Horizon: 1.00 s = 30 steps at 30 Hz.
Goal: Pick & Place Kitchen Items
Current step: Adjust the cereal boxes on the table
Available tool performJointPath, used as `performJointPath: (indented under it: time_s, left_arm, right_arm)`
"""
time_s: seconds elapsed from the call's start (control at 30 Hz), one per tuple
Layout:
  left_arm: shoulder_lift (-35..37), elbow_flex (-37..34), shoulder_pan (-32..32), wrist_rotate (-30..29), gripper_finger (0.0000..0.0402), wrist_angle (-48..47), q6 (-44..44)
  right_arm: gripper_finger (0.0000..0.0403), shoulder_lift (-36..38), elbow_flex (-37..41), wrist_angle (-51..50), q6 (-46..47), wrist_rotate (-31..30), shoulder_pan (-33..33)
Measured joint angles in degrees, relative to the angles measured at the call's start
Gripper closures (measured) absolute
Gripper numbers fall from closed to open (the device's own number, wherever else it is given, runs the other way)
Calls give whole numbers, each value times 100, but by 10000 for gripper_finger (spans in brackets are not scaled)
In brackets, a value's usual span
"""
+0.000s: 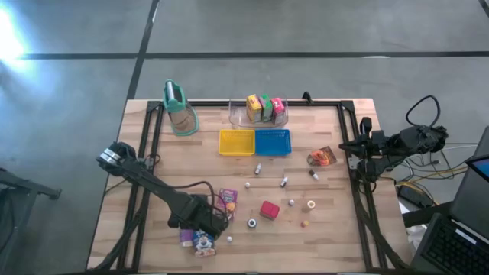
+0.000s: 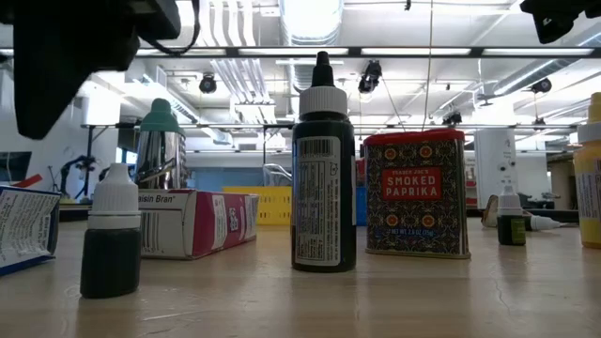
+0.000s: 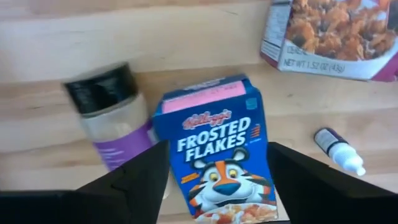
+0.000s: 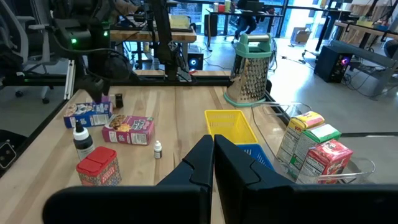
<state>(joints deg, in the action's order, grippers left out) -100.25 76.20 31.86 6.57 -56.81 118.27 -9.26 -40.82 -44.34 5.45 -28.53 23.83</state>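
3 cartons (image 1: 265,108) in bin, 2 trays (image 1: 254,142), 2 cereal boxes (image 1: 227,200).

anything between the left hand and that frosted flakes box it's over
Nothing visible does. In the left wrist view the left hand has its open fingers on either side of the blue Frosted Flakes cardboard carton. A clear spice jar with a black lid lies close beside the carton, just outside one finger.

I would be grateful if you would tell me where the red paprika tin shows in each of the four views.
High view: the red paprika tin stands right of the Raisin Bran box, below the trays.
Low view: right of centre, beside the dark bottle.
Left wrist view: not in it.
Right wrist view: lower left.
Shared landmark: the Raisin Bran box, in all four views.
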Motion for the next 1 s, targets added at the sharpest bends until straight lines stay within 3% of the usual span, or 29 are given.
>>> performJointPath:
  time_s: [0.17, 0.47, 1.0]
  left_arm:
    - [0, -270, -2, 4, 96, 721, 15]
    - [0, -444, 5, 656, 57, 786, 13]
    - [6, -823, 15, 453, 52, 1244, 169]
  right_arm:
    - [394, 1, 0, 0, -2, 2, 1]
    - [394, 0, 0, 0, 0, 1, 1]
    - [394, 0, 0, 0, -2, -1, 0]
